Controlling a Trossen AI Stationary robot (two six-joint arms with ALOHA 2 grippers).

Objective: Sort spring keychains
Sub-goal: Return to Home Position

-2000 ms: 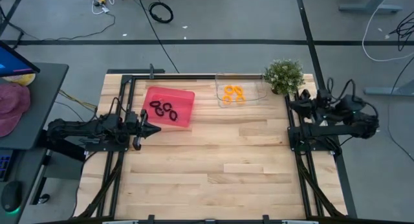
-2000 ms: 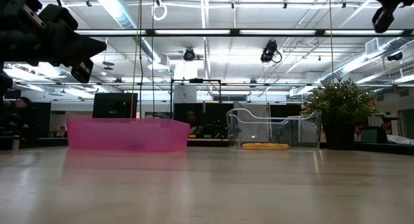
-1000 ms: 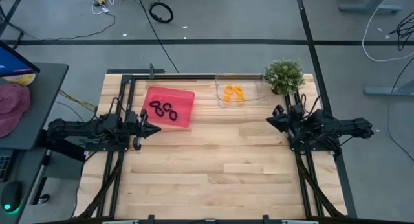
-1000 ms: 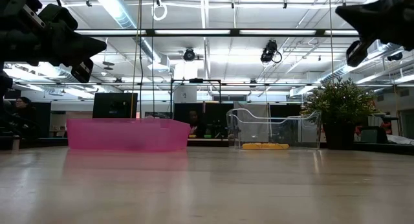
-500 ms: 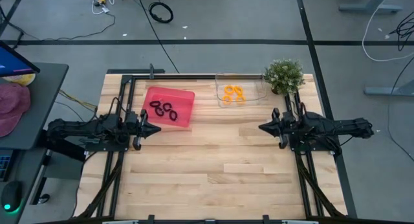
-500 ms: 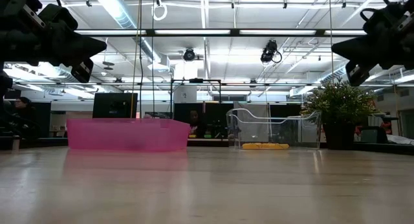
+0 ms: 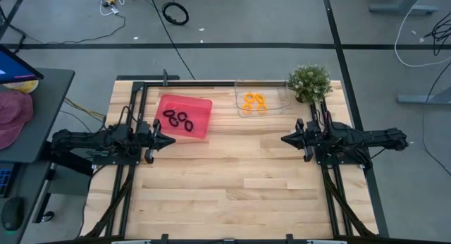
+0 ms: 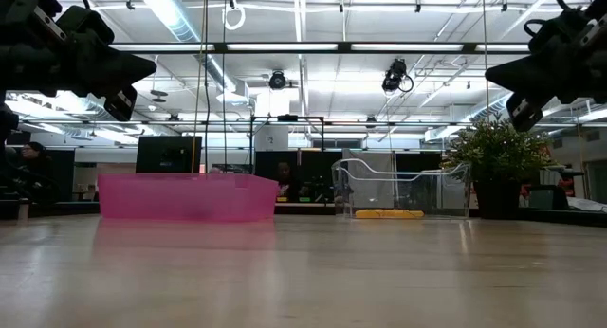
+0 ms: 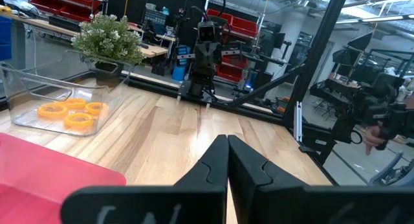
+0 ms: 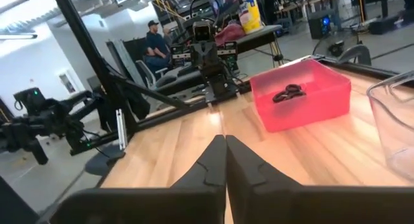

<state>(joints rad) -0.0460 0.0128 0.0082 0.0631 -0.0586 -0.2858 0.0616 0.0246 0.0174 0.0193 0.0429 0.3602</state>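
Finds the black spring keychains (image 7: 179, 119) gathered in the pink bin (image 7: 201, 103) at 11 o'clock of the table (image 7: 232, 180) and the orange spring keychains (image 7: 254, 101) in the clear bin (image 7: 239, 89) at 1 o'clock, split by colour. Shows none loose elsewhere. Keeps the left pincer (image 7: 171, 140) at 9 o'clock and the right pincer (image 7: 284, 139) at 3 o'clock, both clenched on nothing, clear of the bins; probably parked, sorting seemingly finished.
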